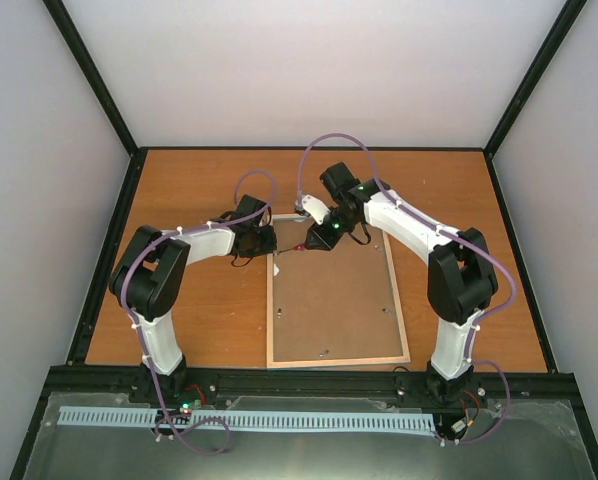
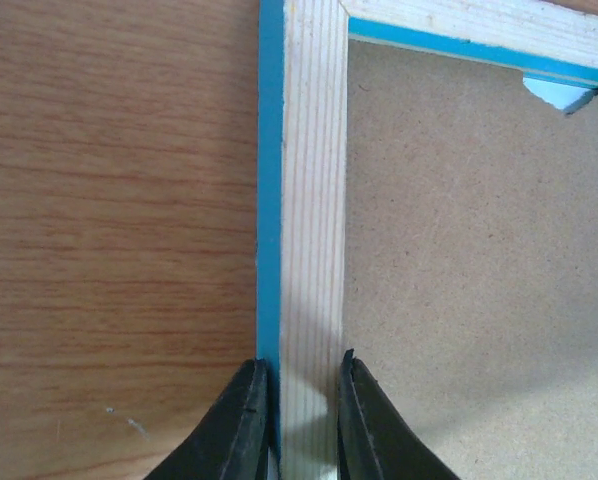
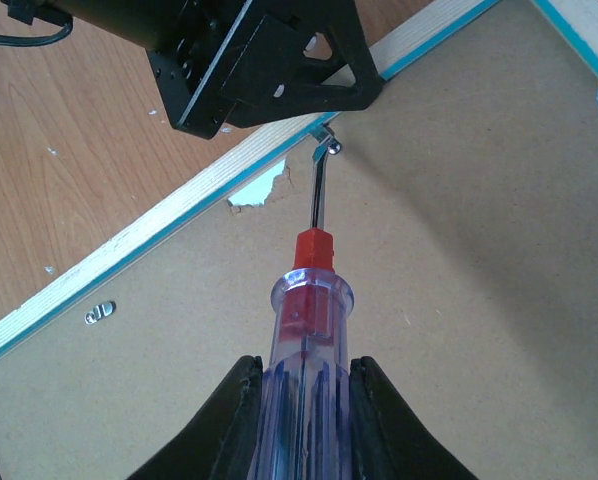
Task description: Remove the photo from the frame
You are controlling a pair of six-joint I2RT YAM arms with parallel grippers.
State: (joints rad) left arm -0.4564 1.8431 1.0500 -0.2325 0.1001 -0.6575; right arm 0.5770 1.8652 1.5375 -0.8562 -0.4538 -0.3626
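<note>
The frame point(image 1: 336, 360) lies face down on the table, its pale wood edge around a brown backing board point(image 1: 334, 300). The photo is hidden. My left gripper point(image 1: 267, 243) is shut on the frame's left rail point(image 2: 314, 200) near the far left corner, one finger on the blue outer side, one on the board side. My right gripper point(image 1: 324, 238) is shut on a screwdriver point(image 3: 306, 340) with a clear blue handle and red collar. Its metal tip point(image 3: 331, 146) touches a small metal tab at the frame's inner edge, right beside the left gripper's black body point(image 3: 259, 60).
A small metal turn clip point(image 3: 99, 314) sits on the backing board near the rail. Torn pale-blue patches point(image 3: 259, 188) show at the board's edge, another one in the left wrist view point(image 2: 561, 95). The wooden table point(image 1: 199, 310) is walled on three sides.
</note>
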